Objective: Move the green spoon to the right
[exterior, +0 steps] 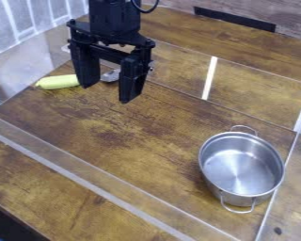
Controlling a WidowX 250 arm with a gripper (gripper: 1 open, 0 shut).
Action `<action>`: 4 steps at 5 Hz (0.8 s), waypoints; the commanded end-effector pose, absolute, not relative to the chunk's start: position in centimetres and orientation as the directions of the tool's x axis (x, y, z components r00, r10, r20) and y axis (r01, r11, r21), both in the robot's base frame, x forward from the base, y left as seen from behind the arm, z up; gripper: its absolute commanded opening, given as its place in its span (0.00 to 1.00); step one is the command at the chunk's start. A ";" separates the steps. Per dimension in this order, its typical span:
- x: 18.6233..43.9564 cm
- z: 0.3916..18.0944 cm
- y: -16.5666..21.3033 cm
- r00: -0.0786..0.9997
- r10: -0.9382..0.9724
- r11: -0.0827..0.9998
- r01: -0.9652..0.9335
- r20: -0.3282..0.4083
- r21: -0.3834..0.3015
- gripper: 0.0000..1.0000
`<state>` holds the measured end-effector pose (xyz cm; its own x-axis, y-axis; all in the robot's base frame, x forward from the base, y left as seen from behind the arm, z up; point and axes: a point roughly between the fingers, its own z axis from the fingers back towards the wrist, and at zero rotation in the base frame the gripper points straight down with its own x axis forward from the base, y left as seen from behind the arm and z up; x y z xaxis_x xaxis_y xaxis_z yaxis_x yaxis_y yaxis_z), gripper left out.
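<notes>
- The gripper (pixel 109 79) is seen in the upper left part of the view, pointed straight down over the wooden table (pixel 128 141).
- Its two black fingers (pixel 131 83) are spread wide apart, and nothing is held between them.
- The left-hand finger in the picture hangs near the yellow-green handle; the right-hand finger reaches lower in the picture, toward the table centre.
- Whether the fingertips touch the table surface cannot be determined from this view.
- The green spoon (pixel 59 83) is located at the left of the table, lying flat on the wood.
- Its thick yellow-green handle is shown pointing toward the left edge of the picture, with the opposite end running in behind the gripper.
- The spoon's grey bowl end is mostly hidden by the fingers; only a small grey patch is visible between them.
- Contact between the gripper and the spoon cannot be confirmed.
- A round steel pot (pixel 241 166) with two small loop handles is placed at the lower right, well apart from the spoon and the gripper.
- The pot stands upright, and its interior is seen to hold nothing.
- Clear panel walls (pixel 211 77) are fitted around the work area.
</notes>
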<state>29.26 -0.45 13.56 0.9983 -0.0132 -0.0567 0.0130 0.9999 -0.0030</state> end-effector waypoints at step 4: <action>30.5 11.6 9.9 0.849 -0.526 0.842 0.529 -0.052 0.108 1.00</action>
<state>29.67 9.26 10.04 0.8453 -0.5273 -0.0865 0.5328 0.8439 0.0623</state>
